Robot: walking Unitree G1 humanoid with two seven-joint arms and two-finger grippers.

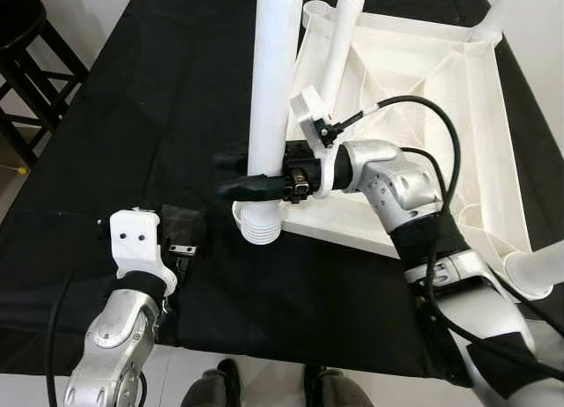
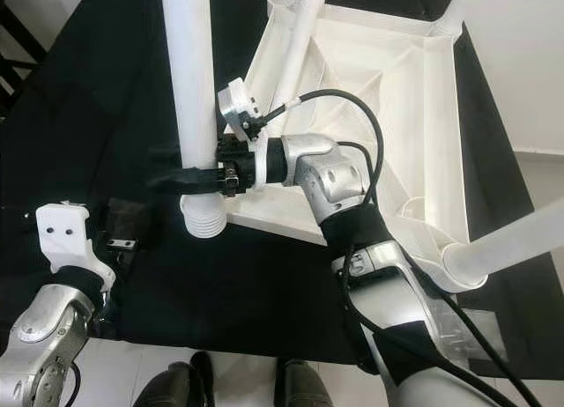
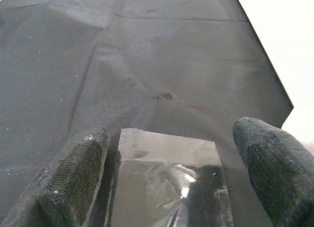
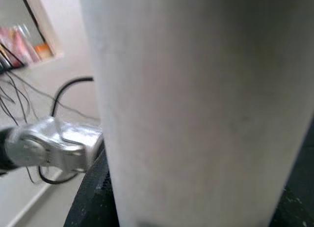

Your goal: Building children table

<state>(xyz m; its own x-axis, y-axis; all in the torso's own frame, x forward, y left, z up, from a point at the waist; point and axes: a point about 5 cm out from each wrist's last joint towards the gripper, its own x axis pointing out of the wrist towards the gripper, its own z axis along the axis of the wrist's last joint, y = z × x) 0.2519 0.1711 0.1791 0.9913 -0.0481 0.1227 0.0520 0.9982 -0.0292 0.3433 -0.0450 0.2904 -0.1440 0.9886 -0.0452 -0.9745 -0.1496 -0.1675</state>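
A white children's table top (image 1: pixel 414 81) lies upside down on the black cloth (image 1: pixel 159 99). A white leg lies loose in it by the far left corner, and others stand at its far right corner (image 2: pixel 458 6) and near right corner (image 1: pixel 539 270). My right gripper (image 1: pixel 233 173) is shut on another white leg (image 1: pixel 269 90), held upright at the near left corner, its ribbed end (image 1: pixel 262 226) just over the corner socket. That leg looms close in the right wrist view (image 4: pixel 196 109). My left gripper (image 3: pixel 171 148) is open low over the cloth at the near left, with a small clear plastic bag (image 3: pixel 167 178) between its fingers (image 3: pixel 78 173).
A dark stool (image 1: pixel 26 46) stands off the table's far left corner. The cloth's near edge (image 1: pixel 291 350) runs just before my feet (image 1: pixel 264 385). A black cable (image 1: pixel 441 134) loops over my right arm, above the table top.
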